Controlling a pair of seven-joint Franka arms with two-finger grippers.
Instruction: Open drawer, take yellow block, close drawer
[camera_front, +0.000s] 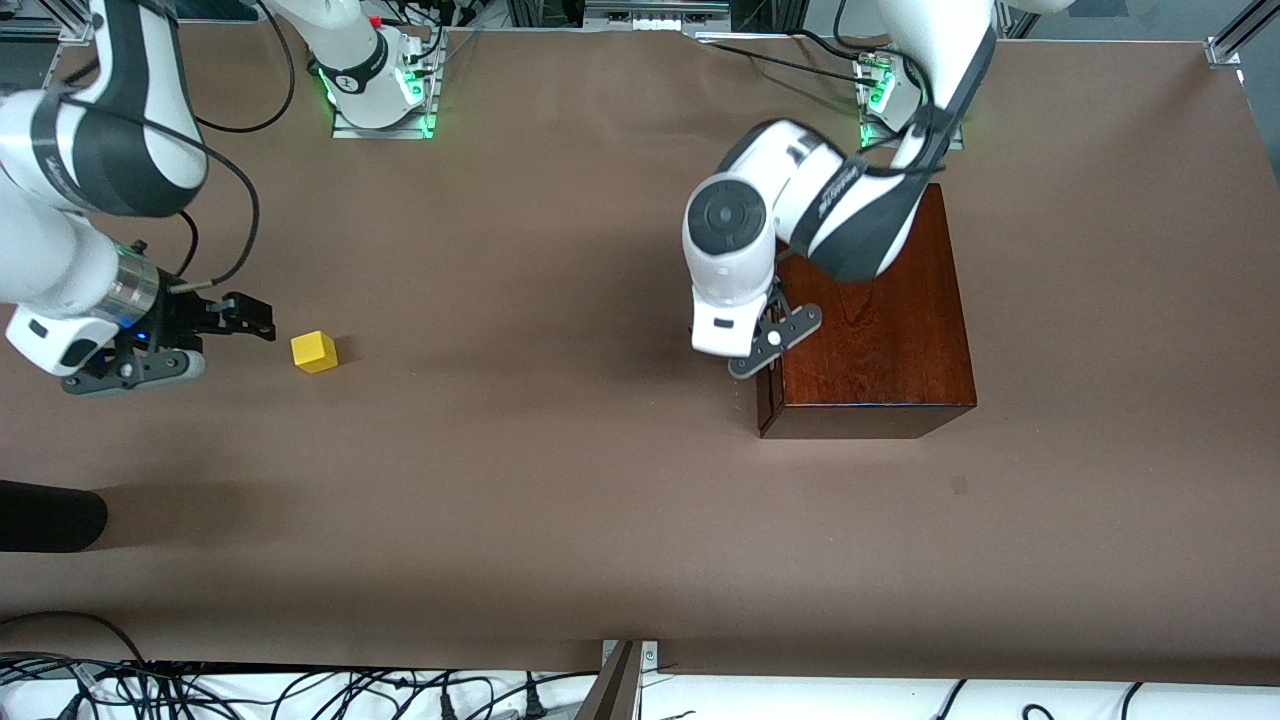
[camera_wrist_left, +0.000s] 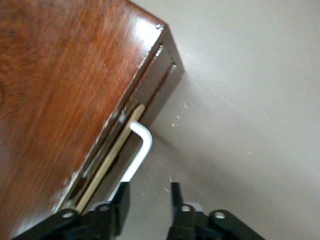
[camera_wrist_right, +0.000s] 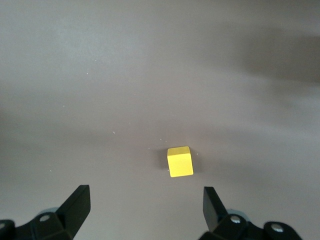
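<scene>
Mahogany gloss covered the box (camera_front: 880, 320) that stood toward the left arm's end of the surface (camera_front: 560, 520), and its drawer (camera_wrist_left: 150, 95) looked all but shut, only a thin strip of pale wood showing along the dark front. The left hand (camera_wrist_left: 148, 200) was moving well above the surface near that front, its fingers (camera_wrist_left: 122, 199) parted a little with the white bar handle (camera_wrist_left: 138, 152) running down behind the left one in the left wrist view; they held nothing, and whether a pad touched the bar could not be told.

Well apart, toward the right arm's end, the yellow block (camera_front: 315, 351) lay out on the bare surface, not in the drawer. The right hand (camera_front: 258, 325) hovered high above the surface, fingers (camera_wrist_right: 75, 206) spread wide and empty, the cube lying ahead of them and off-centre toward one finger in the right wrist view.

By my judgement the drawer was at its closing step and the block was already out. Trouble could come from the handle: if the left hand drew away at a slant, it might hook the bar and drag the drawer open or shift the box. The right hand was too high above the cube to knock it along the surface.
</scene>
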